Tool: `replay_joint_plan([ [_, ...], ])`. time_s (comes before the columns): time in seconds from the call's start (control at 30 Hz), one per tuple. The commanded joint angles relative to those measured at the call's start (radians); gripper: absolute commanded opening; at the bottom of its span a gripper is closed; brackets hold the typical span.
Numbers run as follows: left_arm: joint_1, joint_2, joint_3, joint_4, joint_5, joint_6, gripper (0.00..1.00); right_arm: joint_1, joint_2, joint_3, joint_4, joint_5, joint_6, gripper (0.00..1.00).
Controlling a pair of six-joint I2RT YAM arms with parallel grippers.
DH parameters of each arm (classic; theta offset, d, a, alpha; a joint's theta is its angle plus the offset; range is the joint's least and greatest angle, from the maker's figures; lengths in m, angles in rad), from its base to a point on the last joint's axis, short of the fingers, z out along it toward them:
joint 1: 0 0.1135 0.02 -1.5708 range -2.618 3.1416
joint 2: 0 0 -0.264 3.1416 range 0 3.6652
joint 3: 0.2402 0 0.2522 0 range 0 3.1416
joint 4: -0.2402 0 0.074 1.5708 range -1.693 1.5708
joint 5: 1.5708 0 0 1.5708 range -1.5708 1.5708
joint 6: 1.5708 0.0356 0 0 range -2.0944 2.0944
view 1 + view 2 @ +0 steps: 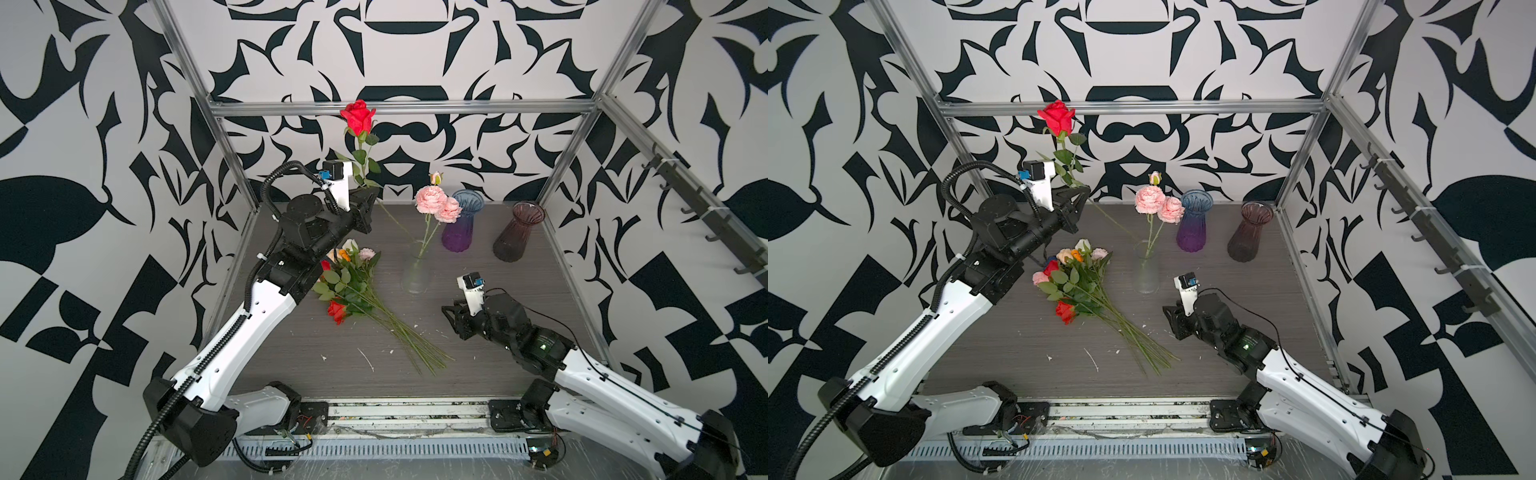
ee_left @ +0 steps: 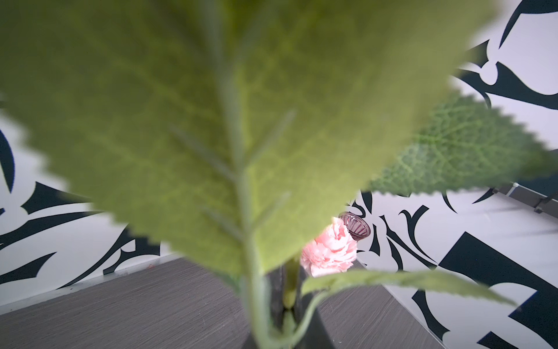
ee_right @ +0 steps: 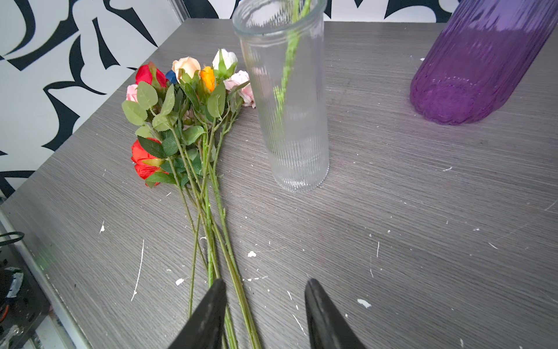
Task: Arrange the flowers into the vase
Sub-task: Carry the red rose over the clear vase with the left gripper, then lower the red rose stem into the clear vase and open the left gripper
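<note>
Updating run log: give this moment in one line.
left gripper: shut on red rose | right gripper: open | clear vase: pink blooms

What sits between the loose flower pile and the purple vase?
The clear ribbed vase, upright, with a green stem in it. The right wrist view shows it between the flower pile and the purple vase.

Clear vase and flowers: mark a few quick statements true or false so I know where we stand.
1. The left gripper is shut on the red rose stem. True.
2. The clear vase is empty. False: the pink blooms stand in it.
3. The right gripper holds a stem. False: it is open and empty.
4. The bunch lies on the table. True.
5. The purple vase lies on its side. False: it stands upright.
</note>
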Motion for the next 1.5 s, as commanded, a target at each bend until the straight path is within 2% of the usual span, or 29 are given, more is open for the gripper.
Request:
replay_joint_plan([
  [0.0, 0.003, 0.014, 0.033, 0.048, 0.023, -0.011, 0.0, -0.003, -0.029, -0.008, 0.015, 0.028, 0.013, 0.46],
  [0.8, -0.005, 0.031, -0.009, 0.034, 0.059, -0.08, 0.0, -0.004, -0.034, -0.012, 0.015, 0.039, 0.019, 0.45],
  [0.9, -0.005, 0.052, 0.012, 0.001, 0.075, -0.077, 0.03, -0.003, -0.03, -0.011, 0.015, 0.036, 0.019, 0.45],
  [0.97, -0.005, 0.088, 0.031, -0.022, 0.101, -0.079, 0.09, -0.004, -0.025, -0.008, 0.015, 0.035, 0.019, 0.45],
  [1.0, -0.005, 0.097, 0.038, -0.032, 0.114, -0.081, 0.17, -0.003, -0.024, -0.008, 0.015, 0.035, 0.019, 0.45],
  [1.07, -0.006, 0.118, 0.061, -0.06, 0.139, -0.085, 0.44, -0.003, -0.022, -0.006, 0.014, 0.036, 0.019, 0.45],
  [1.13, -0.004, 0.131, 0.074, -0.075, 0.15, -0.091, 0.59, -0.004, -0.022, -0.007, 0.013, 0.038, 0.019, 0.45],
  [1.2, -0.005, 0.136, 0.081, -0.082, 0.153, -0.094, 0.63, -0.003, -0.023, -0.006, 0.012, 0.039, 0.019, 0.45],
  [1.47, -0.005, 0.112, 0.078, -0.102, 0.142, -0.081, 0.66, -0.004, -0.025, -0.006, 0.01, 0.041, 0.02, 0.45],
])
